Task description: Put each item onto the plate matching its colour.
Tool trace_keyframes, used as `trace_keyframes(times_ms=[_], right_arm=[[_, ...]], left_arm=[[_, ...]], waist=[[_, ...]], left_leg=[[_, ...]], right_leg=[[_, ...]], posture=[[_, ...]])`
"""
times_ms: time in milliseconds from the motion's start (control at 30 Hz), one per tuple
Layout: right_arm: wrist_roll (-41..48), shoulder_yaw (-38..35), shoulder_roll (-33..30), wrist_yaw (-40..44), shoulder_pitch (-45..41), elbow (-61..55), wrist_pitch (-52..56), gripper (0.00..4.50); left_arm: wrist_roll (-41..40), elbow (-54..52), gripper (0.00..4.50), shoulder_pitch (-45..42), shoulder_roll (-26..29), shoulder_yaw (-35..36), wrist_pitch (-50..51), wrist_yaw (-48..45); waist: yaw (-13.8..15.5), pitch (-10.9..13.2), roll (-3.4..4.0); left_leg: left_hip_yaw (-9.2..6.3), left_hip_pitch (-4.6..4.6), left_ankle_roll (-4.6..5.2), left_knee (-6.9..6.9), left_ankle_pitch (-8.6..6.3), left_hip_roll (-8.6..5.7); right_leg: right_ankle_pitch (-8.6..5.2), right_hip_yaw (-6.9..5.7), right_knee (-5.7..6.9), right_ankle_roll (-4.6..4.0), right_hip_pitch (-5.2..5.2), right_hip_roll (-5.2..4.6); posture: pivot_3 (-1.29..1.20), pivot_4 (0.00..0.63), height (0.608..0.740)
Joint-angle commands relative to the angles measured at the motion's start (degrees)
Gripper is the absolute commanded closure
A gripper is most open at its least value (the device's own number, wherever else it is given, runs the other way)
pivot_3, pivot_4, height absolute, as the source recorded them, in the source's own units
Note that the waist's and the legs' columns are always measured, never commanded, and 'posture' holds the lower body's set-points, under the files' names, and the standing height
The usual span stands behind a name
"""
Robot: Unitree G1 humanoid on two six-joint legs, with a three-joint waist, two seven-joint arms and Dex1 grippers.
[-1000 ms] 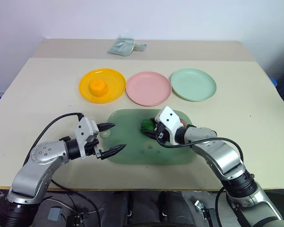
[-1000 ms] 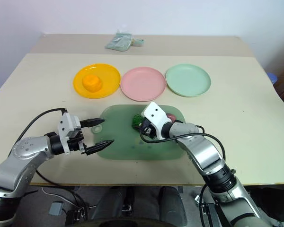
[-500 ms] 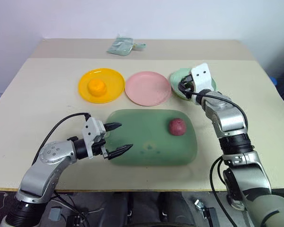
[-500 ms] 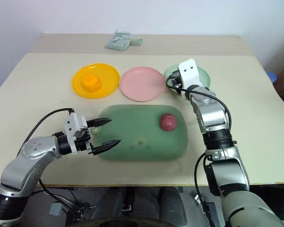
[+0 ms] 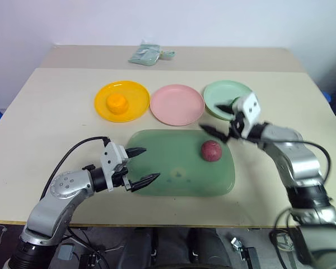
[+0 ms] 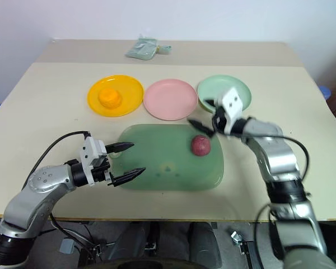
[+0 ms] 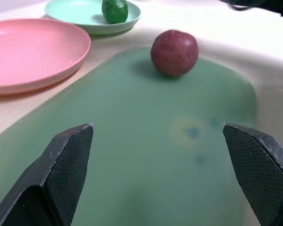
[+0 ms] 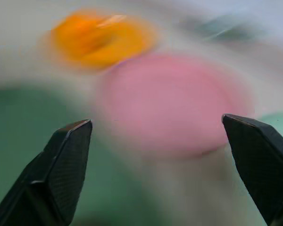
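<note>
Beige table (image 5: 56,112): my right gripper (image 5: 219,117) just dropped the green ball (image 7: 115,10) on the mint plate (image 5: 215,96), jaws now wide; left gripper (image 5: 144,166) open, maroon ball (image 5: 211,150) ahead, right.

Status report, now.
Both grippers, left and right, open, empty. Orange ball and green ball plated. Maroon ball on the tray; pink plate bare. Nothing blocking.

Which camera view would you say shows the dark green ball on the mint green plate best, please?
The left wrist view: the dark green ball sits unobstructed on the mint green plate. In the head views the right gripper is in front of that plate, hiding the ball almost entirely.
</note>
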Motion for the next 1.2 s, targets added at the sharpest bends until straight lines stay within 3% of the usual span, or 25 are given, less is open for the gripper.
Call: trace_keyframes(times_ms=[33,133,233,300,367,467,567,633,800,833,933,1067,1200], right_arm=[[0.05,0.66,-2.83,2.52,2.48,-4.67,1.56,0.02],[-5.21,3.48,-3.23,0.25,3.81,-2.39,0.58,0.02],[-5.01,3.25,-1.3,-0.95,2.46,-1.77,0.9,0.84],[-4.53,3.39,0.32,-1.1,1.18,-2.48,0.65,1.68],[-4.62,3.68,3.48,-2.85,-1.42,-1.93,0.16,1.93],[-4.86,3.52,6.99,-4.74,-4.18,-0.43,0.34,1.93],[-11.77,6.16,19.39,-18.07,-16.23,13.52,-2.35,1.93],[-15.73,6.6,24.36,-23.97,-22.28,23.24,-4.27,1.93],[-17.85,4.94,29.09,-27.63,-30.78,41.29,-12.21,1.93],[-17.74,4.38,29.51,-28.01,-31.65,43.12,-13.55,0.94],[-17.99,4.09,29.68,-27.46,-31.78,43.4,-18.06,0.07],[-17.84,3.86,25.11,-22.77,-26.57,36.04,-21.24,0.07],[-12.23,0.67,15.81,-12.39,-16.35,21.86,-18.65,0.07]], left_arm=[[0.14,0.18,0.0,-1.7,0.03,-0.06,-1.3,-0.92],[0.42,1.17,0.0,-2.73,-0.16,-0.42,-1.62,-1.54],[0.57,1.43,0.0,-3.02,-0.31,-0.43,-1.63,-1.72],[0.66,1.5,0.0,-2.86,-0.31,-0.12,-1.61,-1.68],[0.78,1.45,0.0,-2.19,-0.22,0.6,-1.78,-1.48],[1.13,1.46,0.0,-1.84,-0.38,1.09,-2.0,-0.81],[0.72,1.99,0.0,-0.09,-3.09,6.57,-2.67,5.41],[0.57,1.95,0.0,0.84,-4.76,9.07,-2.67,8.45],[2.07,0.09,0.0,4.61,-5.35,9.65,-2.97,10.58],[2.28,-0.38,0.0,5.29,-5.36,9.65,-3.07,10.81],[2.0,-1.23,0.0,6.64,-5.65,10.54,-3.32,11.79],[2.7,-1.5,0.0,6.63,-6.51,10.51,-3.54,13.77],[4.0,1.89,0.0,6.13,-6.09,13.51,-5.54,15.35]], waist=[[-0.13,-0.01,0.02],[-0.3,-0.02,0.02],[-0.25,-0.02,0.02],[-0.19,-0.02,0.02],[-0.25,-0.02,0.02],[-0.27,-0.02,0.02],[-1.22,-0.04,-0.02],[-1.75,-0.04,-0.01],[-1.31,-0.05,-0.01],[-1.43,-0.05,-0.01],[-1.59,-0.02,0.03],[-1.52,-0.02,0.04],[-1.3,-0.04,0.02]], left_leg=[[0.0,0.02,0.0,0.0,0.0,0.01],[0.0,0.1,-0.06,0.0,0.03,0.04],[0.03,0.06,-0.07,0.0,0.03,0.03],[0.04,0.05,-0.07,0.0,0.04,0.03],[0.03,0.05,-0.08,0.0,0.04,0.03],[0.03,0.05,-0.1,0.0,0.05,0.04],[0.03,0.06,-0.1,0.0,0.05,0.03],[0.04,0.03,-0.24,-0.01,0.13,0.03],[-0.12,-0.05,-0.29,-0.26,0.16,-0.02],[-0.12,-0.06,-0.23,-0.25,0.13,-0.05],[-0.06,-0.07,-0.19,-0.24,0.11,-0.09],[-0.07,-0.04,-0.29,-0.24,0.17,0.01],[-0.09,-0.03,-0.27,-0.22,0.15,-0.01]], right_leg=[[0.0,0.0,0.02,0.0,0.0,0.0],[-0.01,0.03,0.11,-0.02,-0.02,0.03],[-0.01,0.05,0.11,-0.02,-0.07,0.03],[-0.01,0.05,0.1,-0.01,-0.08,0.03],[-0.01,0.05,0.1,-0.02,-0.07,0.03],[-0.01,0.05,0.1,-0.02,-0.09,0.04],[0.0,0.05,0.1,-0.01,-0.08,0.03],[0.01,0.07,0.22,-0.02,-0.21,0.05],[-0.04,-0.01,0.22,-0.1,-0.23,0.11],[-0.03,-0.02,0.21,-0.09,-0.22,0.08],[-0.03,-0.02,0.14,-0.08,-0.19,0.06],[-0.03,-0.02,0.18,-0.08,-0.21,0.14],[-0.03,-0.03,0.15,-0.08,-0.13,0.11]], posture=[[0.0,0.15,0.74],[0.0,0.15,0.74],[0.0,0.15,0.74],[0.0,0.15,0.74],[0.0,0.15,0.74],[0.0,0.15,0.74],[0.0,0.15,0.74],[0.0,0.15,0.74],[0.0,0.15,0.74],[0.0,0.15,0.74],[0.0,0.15,0.74],[0.0,0.15,0.74],[0.0,0.15,0.74]])
